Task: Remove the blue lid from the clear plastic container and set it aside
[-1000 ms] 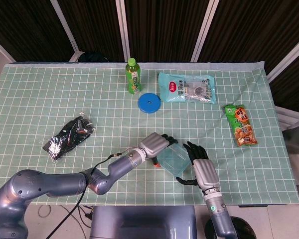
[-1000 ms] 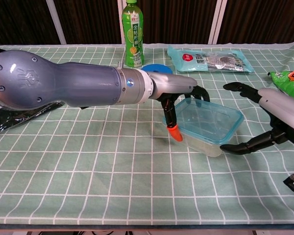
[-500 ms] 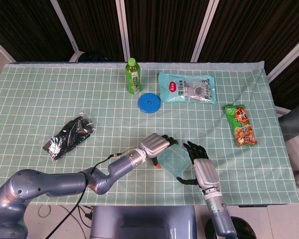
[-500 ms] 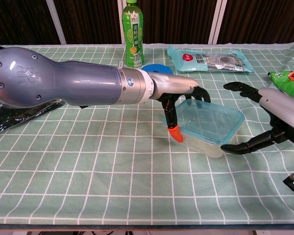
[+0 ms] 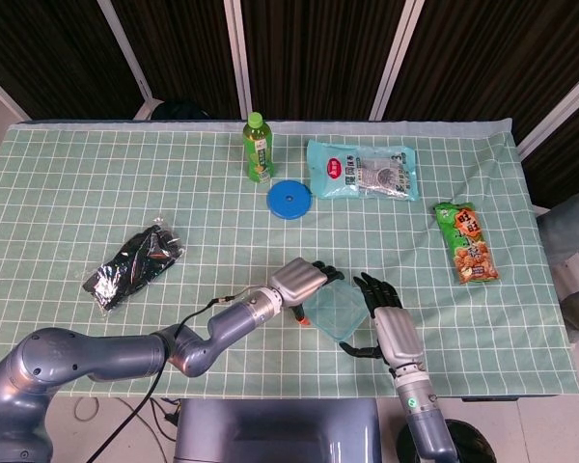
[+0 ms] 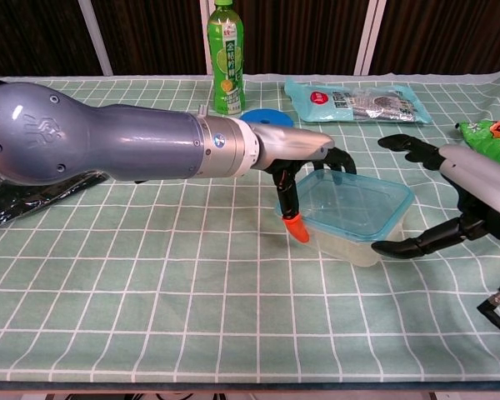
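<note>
While the blue-lidded clear plastic container (image 6: pixel 350 216) is gripped by the left hand (image 6: pixel 304 162), the right hand (image 6: pixel 458 196) is kept spread, grasping nothing.

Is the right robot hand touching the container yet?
Cannot tell. In the chest view the right robot hand brackets the container, a fingertip near its corner, but neither contact nor gap shows plainly.

One green bottle (image 5: pixel 258 147), one blue disc (image 5: pixel 289 200), three snack packets (image 5: pixel 360 169) (image 5: pixel 467 242) (image 5: pixel 133 265), one lidded container (image 5: pixel 335 312).
</note>
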{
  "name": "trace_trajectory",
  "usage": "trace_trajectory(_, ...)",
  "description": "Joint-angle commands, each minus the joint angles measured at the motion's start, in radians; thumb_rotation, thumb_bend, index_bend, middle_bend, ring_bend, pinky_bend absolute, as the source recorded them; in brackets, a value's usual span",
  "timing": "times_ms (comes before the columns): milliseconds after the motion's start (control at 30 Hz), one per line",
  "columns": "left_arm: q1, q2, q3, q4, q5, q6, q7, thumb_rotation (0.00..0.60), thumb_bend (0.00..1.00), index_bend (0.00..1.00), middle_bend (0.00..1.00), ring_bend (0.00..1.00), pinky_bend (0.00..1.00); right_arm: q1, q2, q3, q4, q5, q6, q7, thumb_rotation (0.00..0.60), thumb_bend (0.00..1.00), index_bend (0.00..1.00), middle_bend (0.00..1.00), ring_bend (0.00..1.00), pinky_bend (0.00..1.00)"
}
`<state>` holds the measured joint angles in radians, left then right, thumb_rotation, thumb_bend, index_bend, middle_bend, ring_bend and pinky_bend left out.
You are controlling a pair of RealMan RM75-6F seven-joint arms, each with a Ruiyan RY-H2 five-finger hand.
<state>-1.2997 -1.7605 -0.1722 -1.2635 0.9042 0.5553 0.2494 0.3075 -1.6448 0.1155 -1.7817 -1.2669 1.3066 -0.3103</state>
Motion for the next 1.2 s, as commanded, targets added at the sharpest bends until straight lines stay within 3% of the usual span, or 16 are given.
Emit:
trace_trajectory(33,-0.001,-0.002,0.001,0.001,-0.001,-0.001,0.001,0.6,0.2,0.38,0.43,0.38,0.5,-0.001,-0.001,0.006,-0.01,0.016,-0.005,0.012,0.6,0.25,0.0,0.0,0.0,0.0)
trace_trajectory(233,-0.004,-0.006,0.001,0.003,0.002,-0.009,-0.004,0.6,0.2,0.38,0.43,0.38,0.49,0.0,-0.004,0.025,-0.018,0.041,-0.015,0.048,0.6,0.25,0.0,0.0,0.0,0.0)
trace_trajectory(1200,-0.043,0.031,-0.016,0.025,0.139,-0.176,-0.141,0.6,0.2,0.37,0.42,0.37,0.48,0.019,-0.017,0.067,0.126,-0.064,0.001,0.246,0.6,0.25,0.0,0.0,0.0,0.0)
